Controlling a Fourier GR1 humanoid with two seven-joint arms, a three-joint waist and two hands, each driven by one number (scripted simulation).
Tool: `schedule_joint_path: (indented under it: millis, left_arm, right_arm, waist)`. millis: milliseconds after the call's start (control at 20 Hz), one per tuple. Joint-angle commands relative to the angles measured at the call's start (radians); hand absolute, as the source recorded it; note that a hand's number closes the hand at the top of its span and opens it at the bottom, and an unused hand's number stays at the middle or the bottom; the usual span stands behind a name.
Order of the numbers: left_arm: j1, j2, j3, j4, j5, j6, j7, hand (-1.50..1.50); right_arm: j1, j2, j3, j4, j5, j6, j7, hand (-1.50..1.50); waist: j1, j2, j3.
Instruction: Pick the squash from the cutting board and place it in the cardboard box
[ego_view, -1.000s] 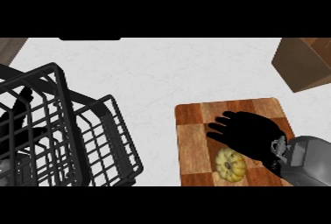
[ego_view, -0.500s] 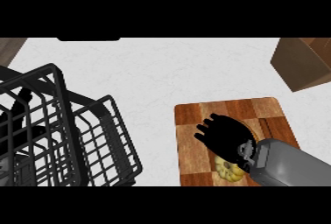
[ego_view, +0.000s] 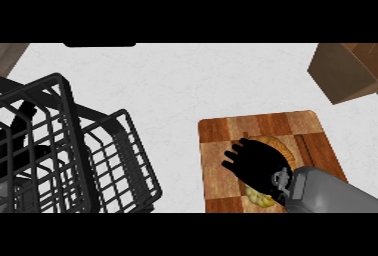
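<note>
Right black hand (ego_view: 255, 165) curled over one yellow-orange squash (ego_view: 260, 197), mostly hiding it | squash on one checkered wooden cutting board (ego_view: 221, 131) | one brown cardboard box (ego_view: 345, 70) far upper right | one black wire basket (ego_view: 66, 150) at left

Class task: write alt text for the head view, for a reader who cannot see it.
The robot's right hand lies over a yellow squash on a wooden cutting board, hiding most of it. A black wire basket stands at the left, and a cardboard box sits at the upper right on the white counter.
</note>
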Motion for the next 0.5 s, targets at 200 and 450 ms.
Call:
schedule_joint_path:
  millis: [200,450]
  left_arm:
    - [-0.009,-0.026,0.015,0.096,-0.022,0.001,0.035,0.0]
    - [0.003,-0.063,-0.007,0.05,-0.038,0.03,0.047,0.0]
  right_arm:
    - [0.061,0.035,0.008,-0.058,0.002,0.041,-0.016,-1.5]
    - [0.071,0.081,0.002,-0.085,0.015,0.112,0.046,-1.5]
  waist:
    - [-0.005,0.012,-0.02]
    - [-0.002,0.01,-0.02]
